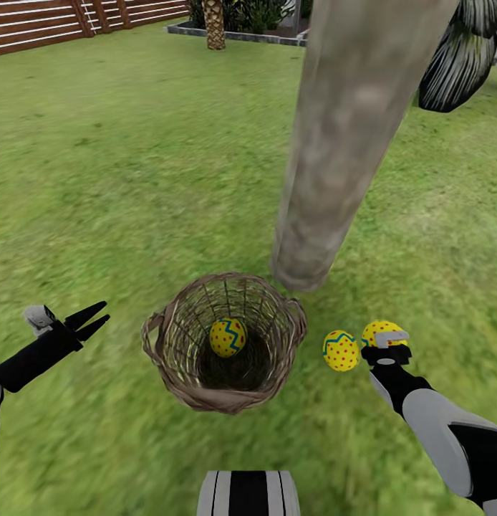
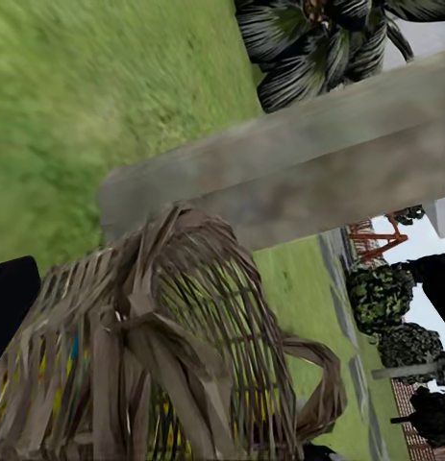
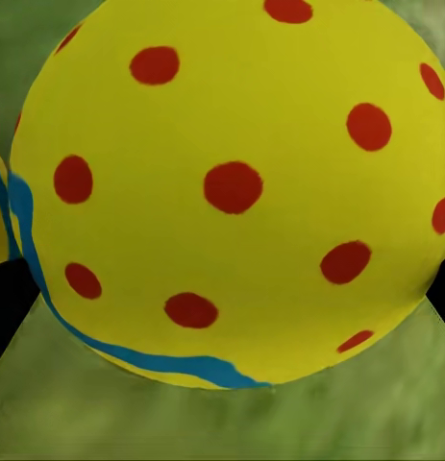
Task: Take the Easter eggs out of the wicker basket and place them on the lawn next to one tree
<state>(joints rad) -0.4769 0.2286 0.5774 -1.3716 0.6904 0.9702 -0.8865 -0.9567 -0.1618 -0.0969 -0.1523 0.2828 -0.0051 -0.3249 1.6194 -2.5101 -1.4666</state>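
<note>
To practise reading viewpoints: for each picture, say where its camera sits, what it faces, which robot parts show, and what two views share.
Head view: on the head, looking down at wicker basket, tree, eggs; both arms show.
Left wrist view: by the left gripper, facing basket and trunk.
Right wrist view: by the right gripper, close on an egg; dark fingertips at edges.
Shared: head and left wrist see basket and trunk.

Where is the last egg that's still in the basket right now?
In the head view it lies at the bottom of the wicker basket, the egg near the centre, with the tree trunk just behind the basket's right rim.
</note>
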